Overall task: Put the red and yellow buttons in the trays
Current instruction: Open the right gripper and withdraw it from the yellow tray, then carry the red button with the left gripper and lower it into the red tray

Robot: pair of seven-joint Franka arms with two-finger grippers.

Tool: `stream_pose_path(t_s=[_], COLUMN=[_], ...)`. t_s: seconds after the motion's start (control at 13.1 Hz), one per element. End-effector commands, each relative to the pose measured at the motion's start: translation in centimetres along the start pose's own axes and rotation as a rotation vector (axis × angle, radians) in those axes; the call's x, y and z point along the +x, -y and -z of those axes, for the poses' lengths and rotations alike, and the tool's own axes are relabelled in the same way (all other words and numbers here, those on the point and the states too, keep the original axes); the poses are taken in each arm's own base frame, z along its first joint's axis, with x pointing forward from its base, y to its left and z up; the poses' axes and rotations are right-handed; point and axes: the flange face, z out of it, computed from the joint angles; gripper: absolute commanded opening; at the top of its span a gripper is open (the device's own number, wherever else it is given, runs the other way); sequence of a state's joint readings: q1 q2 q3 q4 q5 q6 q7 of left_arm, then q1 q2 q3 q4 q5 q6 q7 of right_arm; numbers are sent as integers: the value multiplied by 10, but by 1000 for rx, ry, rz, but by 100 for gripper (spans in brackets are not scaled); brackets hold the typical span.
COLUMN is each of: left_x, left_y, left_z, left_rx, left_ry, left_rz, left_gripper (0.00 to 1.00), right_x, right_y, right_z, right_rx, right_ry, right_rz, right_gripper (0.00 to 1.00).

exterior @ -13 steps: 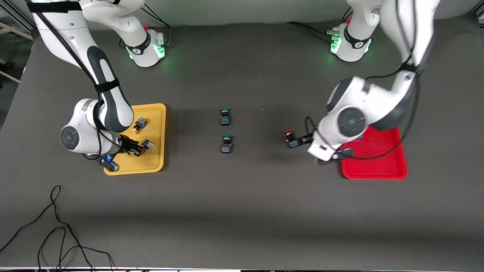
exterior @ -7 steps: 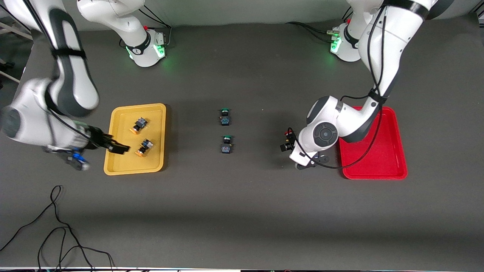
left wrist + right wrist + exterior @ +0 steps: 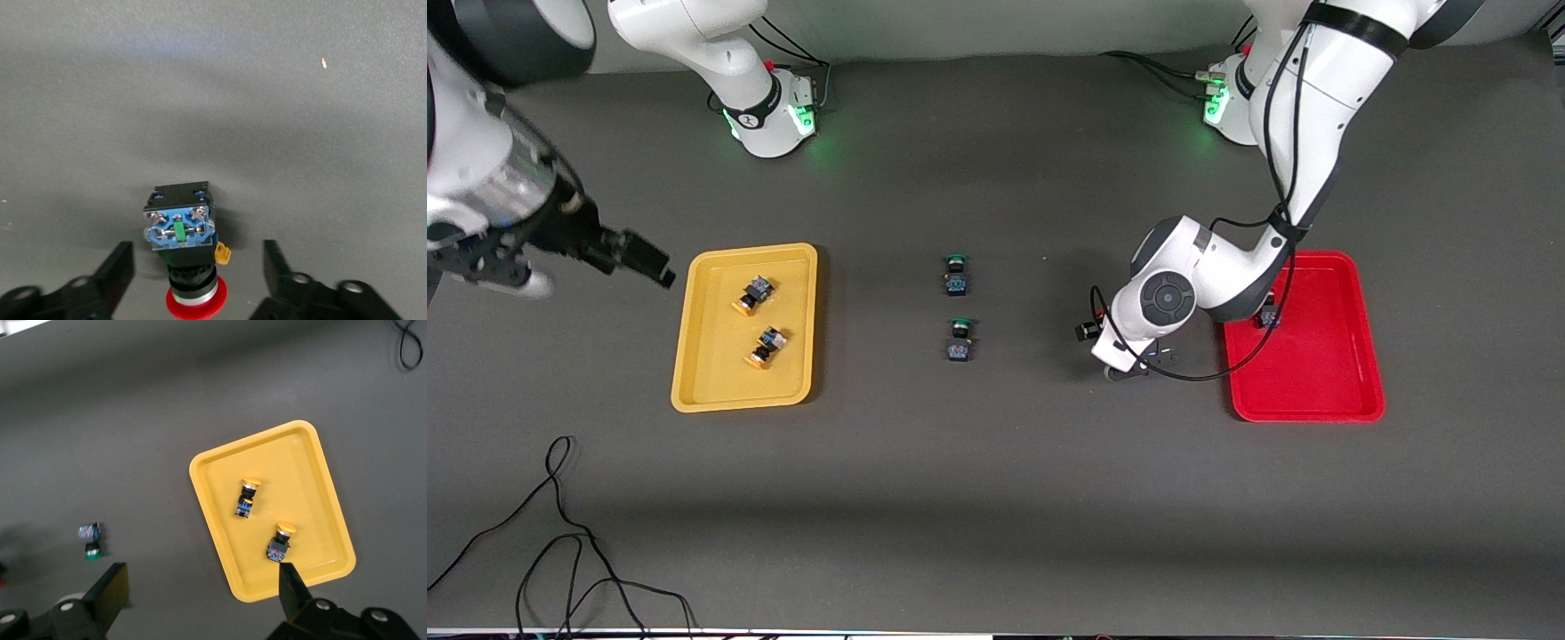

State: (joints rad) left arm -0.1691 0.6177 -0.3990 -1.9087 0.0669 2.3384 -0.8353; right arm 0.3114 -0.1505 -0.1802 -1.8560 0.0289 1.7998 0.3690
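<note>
Left gripper (image 3: 193, 267) down on the table beside the red tray (image 3: 1325, 391), jaws apart, red-capped button (image 3: 181, 253) between them, not clamped. Off-centre closing could tip it. Right gripper (image 3: 636, 258) open, up beside the yellow tray (image 3: 694, 373) with both yellow-capped buttons (image 3: 760, 316) inside.

Dark table (image 3: 996, 498), two trays (image 3: 694, 356), buttons (image 3: 958, 341)
</note>
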Motion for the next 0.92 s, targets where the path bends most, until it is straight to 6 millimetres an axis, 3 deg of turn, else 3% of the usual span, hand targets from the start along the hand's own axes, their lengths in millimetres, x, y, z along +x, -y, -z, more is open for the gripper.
stream_pose_path(t_s=[0.0,0.08,0.15,0.31,0.38,0.53,0.69,0.84], left_x=[-6,-6,-5,3,14,24,37,61], left_y=[2,2,3,13,25,50,103,187], left_z=[1,1,6,41,69,139,209,253], left_rx=[4,4,4,24,55,131,166,153], left_ry=[-32,-32,-36,-46,-32,9,40,52], left_rz=[13,13,14,27,45,49,-22,-120], left_gripper=[33,10,0,0,0,0,0,0], right_x=[4,7,7,5,7,6,5,9], right_y=[-19,-25,-26,-33,-42,-42,-33,-30], right_z=[26,32,38,36,35,35,32,21], right_rx=[-30,-29,-28,-48,-51,-76,-89,-90], right_ry=[-3,-11,-11,62,72,67,71,91], right_rz=[122,157,185,178,163,170,218,251], right_gripper=[100,100,100,100,100,100,100,100])
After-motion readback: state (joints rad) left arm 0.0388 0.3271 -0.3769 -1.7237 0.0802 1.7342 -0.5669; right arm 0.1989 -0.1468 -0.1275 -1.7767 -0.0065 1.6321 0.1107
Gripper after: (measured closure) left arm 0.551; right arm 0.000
